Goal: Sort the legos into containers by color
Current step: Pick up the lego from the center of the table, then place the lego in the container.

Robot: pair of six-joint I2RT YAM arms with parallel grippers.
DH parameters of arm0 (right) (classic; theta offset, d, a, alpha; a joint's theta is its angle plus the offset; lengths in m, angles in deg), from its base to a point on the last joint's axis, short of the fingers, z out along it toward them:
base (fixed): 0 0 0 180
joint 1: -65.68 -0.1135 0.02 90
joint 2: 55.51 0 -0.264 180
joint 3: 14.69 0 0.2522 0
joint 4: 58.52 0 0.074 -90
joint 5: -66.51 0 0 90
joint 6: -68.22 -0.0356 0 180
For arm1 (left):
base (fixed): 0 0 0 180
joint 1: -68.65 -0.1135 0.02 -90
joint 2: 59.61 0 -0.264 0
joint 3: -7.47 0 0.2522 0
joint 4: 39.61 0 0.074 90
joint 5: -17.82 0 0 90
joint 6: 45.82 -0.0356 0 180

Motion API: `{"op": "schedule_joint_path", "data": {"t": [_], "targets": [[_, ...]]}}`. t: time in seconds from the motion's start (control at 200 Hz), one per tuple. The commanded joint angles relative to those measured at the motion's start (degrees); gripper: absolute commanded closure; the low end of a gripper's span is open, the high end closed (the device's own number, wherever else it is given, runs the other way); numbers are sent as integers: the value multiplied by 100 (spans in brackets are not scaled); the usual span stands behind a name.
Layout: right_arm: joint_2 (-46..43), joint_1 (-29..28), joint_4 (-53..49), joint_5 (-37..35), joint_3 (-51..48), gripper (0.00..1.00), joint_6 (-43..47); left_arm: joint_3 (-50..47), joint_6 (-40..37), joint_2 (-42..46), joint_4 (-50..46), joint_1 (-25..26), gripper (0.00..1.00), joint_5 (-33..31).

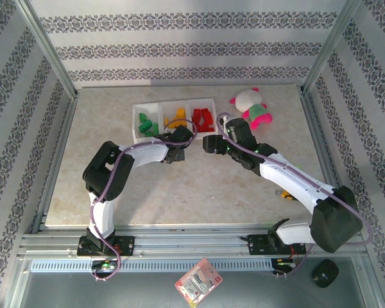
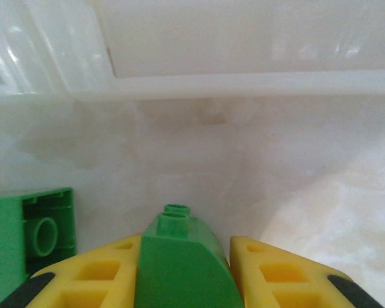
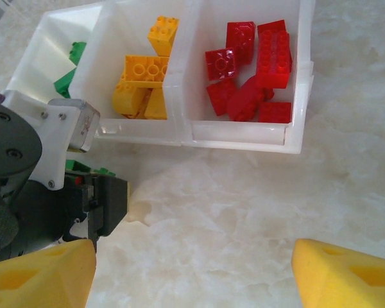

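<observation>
My left gripper [image 2: 186, 273] is shut on a green wedge-shaped lego [image 2: 179, 256], its yellow fingers [image 2: 96, 276] against both sides, low over the table just in front of the containers' near wall [image 2: 244, 83]. A second green lego [image 2: 32, 237] lies on its side to the left. In the top view the white three-compartment containers [image 1: 155, 104] hold green legos [image 1: 145, 125] on the left, yellow legos [image 1: 178, 118] in the middle and red legos [image 1: 202, 117] on the right. My right gripper [image 3: 192, 276] hangs open over bare table in front of the red compartment [image 3: 295, 138].
The left arm's wrist [image 3: 25, 173] sits close to the right gripper's left finger. A pink, white and green plush toy [image 1: 250, 106] lies right of the tray. A small yellow object [image 1: 283, 194] rests under the right arm. Metal frame rails edge the table.
</observation>
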Motion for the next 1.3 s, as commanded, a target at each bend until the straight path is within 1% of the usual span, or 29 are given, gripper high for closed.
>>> {"op": "schedule_joint_path", "data": {"t": [0.0, 0.125, 0.24, 0.39, 0.495, 0.62, 0.759, 0.904, 1.094, 1.294], "targets": [[-328, -49, 105, 448, -111, 20, 43, -25, -237, 586, -236, -49, 72, -164], [-656, -360, 152, 643, -235, 19, 416, -11, -420, 931, -211, -44, 72, -113], [-962, -733, 291, 550, -374, 17, 662, 91, -645, 1213, -258, -45, 72, -83], [-1147, -1153, 703, 420, -512, 15, 775, 189, -987, 1558, -222, -95, 72, -234], [-1090, -1416, 978, 286, -487, 13, 801, 277, -1182, 1676, -162, -285, 71, -308], [-891, -1673, 1212, 28, -340, 10, 880, 482, -1373, 1657, -180, -658, 71, -246], [-531, -1793, 1439, -112, -145, 7, 893, 739, -1549, 1402, -108, -1114, 71, -156], [-180, -1882, 1508, -122, 103, 3, 937, 1169, -1613, 950, -151, -1468, 71, -8], [136, -1918, 1700, -66, 263, 2, 996, 1796, -1603, 203, -309, -1758, 71, 261], [248, -1918, 1788, -64, 271, 2, 1004, 2319, -1629, -475, -455, -1952, 71, 437]]}}
